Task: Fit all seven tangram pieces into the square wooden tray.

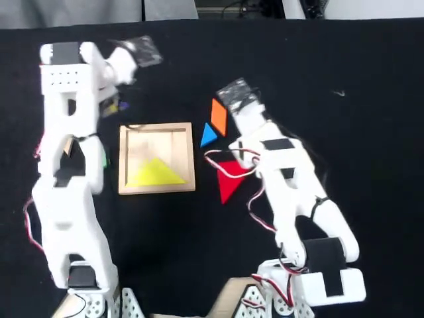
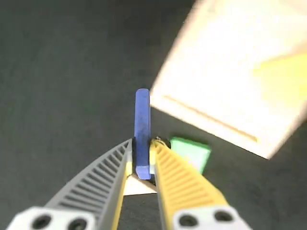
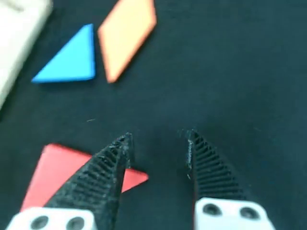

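The square wooden tray lies left of centre with a yellow triangle inside it. My left gripper is shut on a dark blue piece held on edge above the cloth, just off the tray's corner; a green piece lies below it. In the high view that gripper sits at the tray's far left corner. My right gripper is open over bare cloth, beside the red triangle. A light blue triangle and an orange parallelogram lie beyond it.
The red triangle, light blue triangle and orange parallelogram lie on the black cloth right of the tray. The right arm's body hangs over that area, with red and white wires. The left arm stands along the tray's left side.
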`<action>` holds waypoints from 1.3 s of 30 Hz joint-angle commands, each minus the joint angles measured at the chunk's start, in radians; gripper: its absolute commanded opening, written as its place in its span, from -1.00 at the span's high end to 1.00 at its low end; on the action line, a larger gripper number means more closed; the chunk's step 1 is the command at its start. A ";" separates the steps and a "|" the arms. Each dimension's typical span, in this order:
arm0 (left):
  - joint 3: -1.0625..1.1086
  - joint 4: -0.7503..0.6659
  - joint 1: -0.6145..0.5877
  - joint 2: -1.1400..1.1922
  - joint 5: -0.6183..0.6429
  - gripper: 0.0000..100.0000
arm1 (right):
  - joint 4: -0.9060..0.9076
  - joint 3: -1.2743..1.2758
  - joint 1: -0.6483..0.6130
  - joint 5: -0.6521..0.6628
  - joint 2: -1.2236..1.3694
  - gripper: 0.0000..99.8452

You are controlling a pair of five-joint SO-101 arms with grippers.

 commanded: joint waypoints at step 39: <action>0.036 0.008 0.309 0.146 -0.282 0.94 | -0.147 -0.016 0.216 -0.190 -0.005 0.64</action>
